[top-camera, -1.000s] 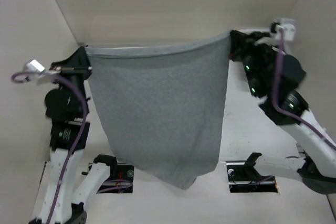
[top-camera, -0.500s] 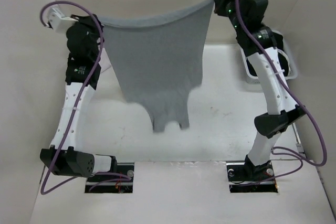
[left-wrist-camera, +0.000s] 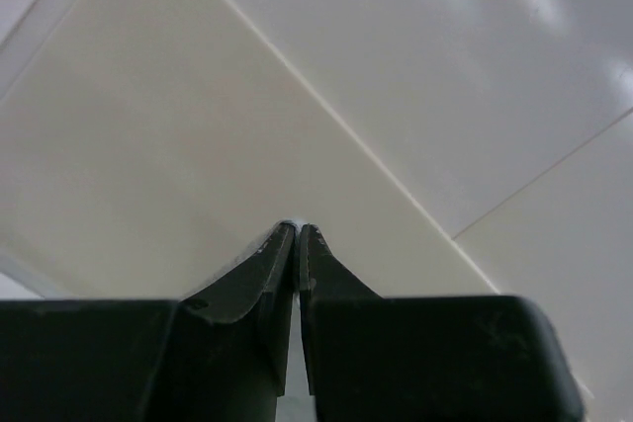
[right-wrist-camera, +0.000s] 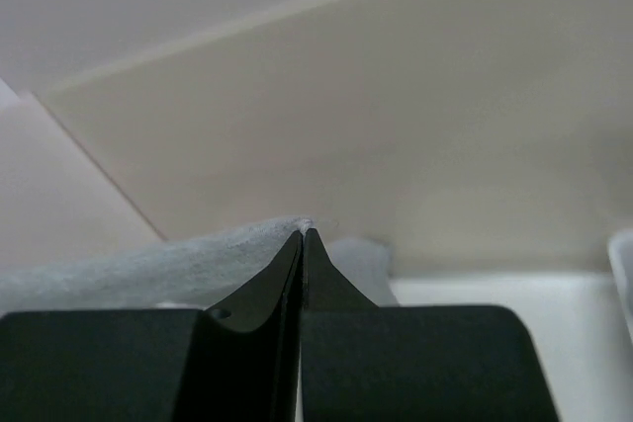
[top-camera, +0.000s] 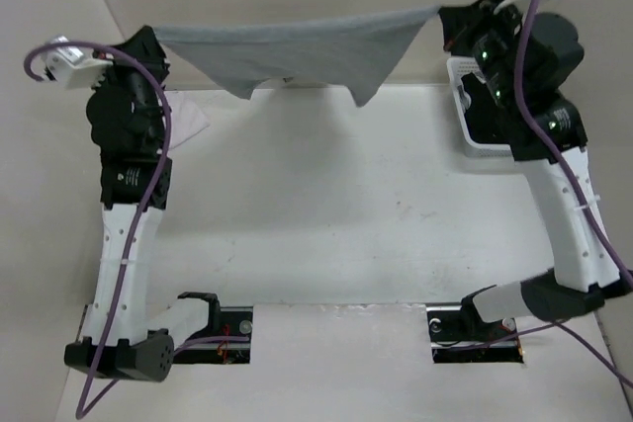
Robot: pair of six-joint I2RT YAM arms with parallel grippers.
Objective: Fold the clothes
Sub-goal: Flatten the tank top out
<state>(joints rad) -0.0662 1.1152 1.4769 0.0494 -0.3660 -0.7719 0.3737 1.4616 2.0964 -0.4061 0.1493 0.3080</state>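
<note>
The clothes (top-camera: 297,46), a light grey knit tank top, hang stretched in the air along the back wall. My left gripper (top-camera: 155,39) is shut on the top's left corner and my right gripper (top-camera: 441,15) is shut on its right corner. The free lower part hangs short under the taut edge, above the table. In the left wrist view the jaws (left-wrist-camera: 298,227) are pressed together with only a sliver of pale fabric at the tips. The right wrist view shows grey fabric (right-wrist-camera: 148,264) bunched to the left of the shut jaws (right-wrist-camera: 303,232).
A white basket (top-camera: 473,140) stands at the table's back right, partly behind the right arm. A small pale cloth (top-camera: 188,122) lies at the back left beside the left arm. Beige walls close in the table on three sides.
Both arms have swung away from the camera toward the back wall, carrying the top. It hung long in front of the camera before and now looks short, its lower part swung back.
</note>
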